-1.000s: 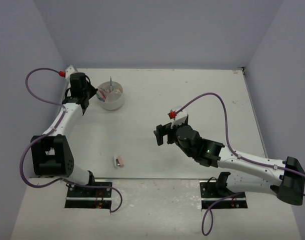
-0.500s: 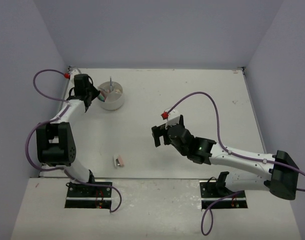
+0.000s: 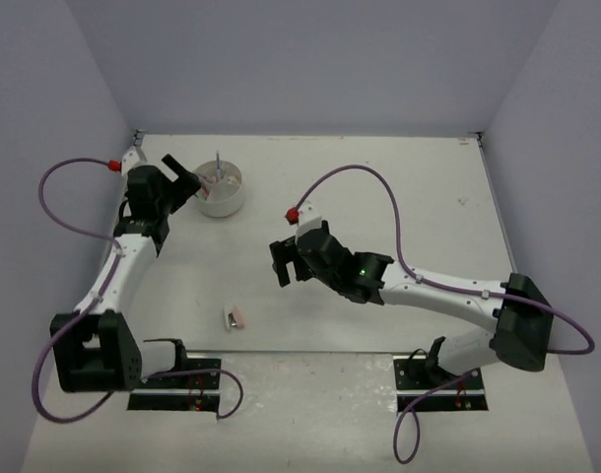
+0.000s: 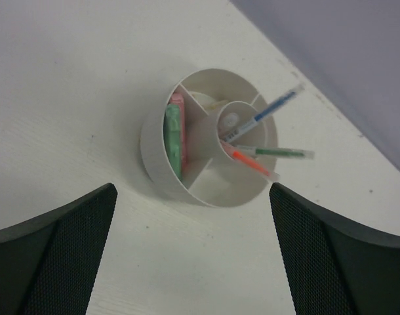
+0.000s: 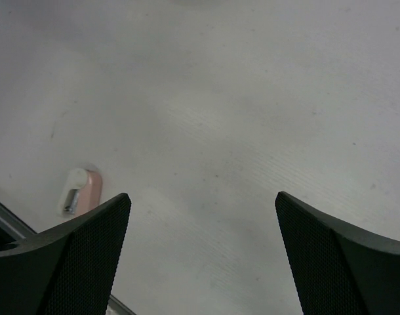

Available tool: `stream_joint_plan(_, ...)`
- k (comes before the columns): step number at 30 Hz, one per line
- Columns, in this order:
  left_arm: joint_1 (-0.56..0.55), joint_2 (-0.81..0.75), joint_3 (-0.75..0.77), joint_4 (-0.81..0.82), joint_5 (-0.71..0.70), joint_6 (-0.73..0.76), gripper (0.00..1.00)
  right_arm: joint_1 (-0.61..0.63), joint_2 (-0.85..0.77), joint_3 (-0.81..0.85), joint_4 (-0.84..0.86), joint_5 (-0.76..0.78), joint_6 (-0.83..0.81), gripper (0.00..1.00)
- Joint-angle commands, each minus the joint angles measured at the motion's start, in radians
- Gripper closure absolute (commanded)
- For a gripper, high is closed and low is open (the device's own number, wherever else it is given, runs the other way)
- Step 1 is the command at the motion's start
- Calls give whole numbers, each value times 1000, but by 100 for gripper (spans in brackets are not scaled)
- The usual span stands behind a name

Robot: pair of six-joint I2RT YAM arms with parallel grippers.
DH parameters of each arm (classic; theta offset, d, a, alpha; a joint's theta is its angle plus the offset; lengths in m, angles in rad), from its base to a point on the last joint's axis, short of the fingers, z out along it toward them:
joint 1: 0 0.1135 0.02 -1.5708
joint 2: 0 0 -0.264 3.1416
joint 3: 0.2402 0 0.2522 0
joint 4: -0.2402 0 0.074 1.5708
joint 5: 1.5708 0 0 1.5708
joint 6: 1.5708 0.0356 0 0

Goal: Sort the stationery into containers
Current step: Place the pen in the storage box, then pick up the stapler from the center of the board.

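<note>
The round white divided dish (image 3: 223,207) stands at the back left. In the left wrist view its rim (image 4: 154,154) shows, with a green capsule piece (image 4: 172,141) and a pink one (image 4: 179,108) in one compartment. A blue pen (image 4: 271,110), a green pen (image 4: 285,153) and an orange pen (image 4: 252,162) lean out of its centre cup. My left gripper (image 3: 182,175) (image 4: 193,262) is open and empty just left of the dish. A small pink and white stapler (image 3: 234,316) (image 5: 79,190) lies near the front edge. My right gripper (image 3: 281,264) (image 5: 203,256) hovers open, up and to the right of the stapler.
Grey walls close the table at the back and both sides. The metal rail of the front edge (image 5: 10,220) runs just beyond the stapler. The arm base plates (image 3: 177,379) sit at the near edge.
My left gripper has opened and drawn back a little to the left of the dish. The right arm has reached further left, toward the stapler.
</note>
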Motion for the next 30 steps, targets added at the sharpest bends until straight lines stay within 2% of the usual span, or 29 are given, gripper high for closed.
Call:
stream_joint_plan(1,0,-321,-41,-43,57,57,0,72,205,234,-236,-124,164,9)
stream_joint_plan(2,0,-330,-41,-48,61,71,0,76,213,274,-243,-112,188,9)
stream_joint_plan(5,-1,-517,34,-242,44,138,0,173,357,433,-358,-69,285,9)
stream_joint_plan(10,-16,-582,177,-473,41,258,0,242,561,637,-502,-34,383,9)
stream_joint_plan(14,-22,-635,206,-543,-4,295,0,252,662,707,-522,-53,419,12)
stream_joint_plan(18,-54,-652,182,-547,-14,316,0,260,742,752,-560,-68,416,22)
stream_joint_plan(21,-58,-657,131,-511,2,316,0,261,767,742,-508,-107,381,26)
stream_joint_plan(30,-58,-651,39,-444,56,303,0,263,832,752,-481,-102,344,29)
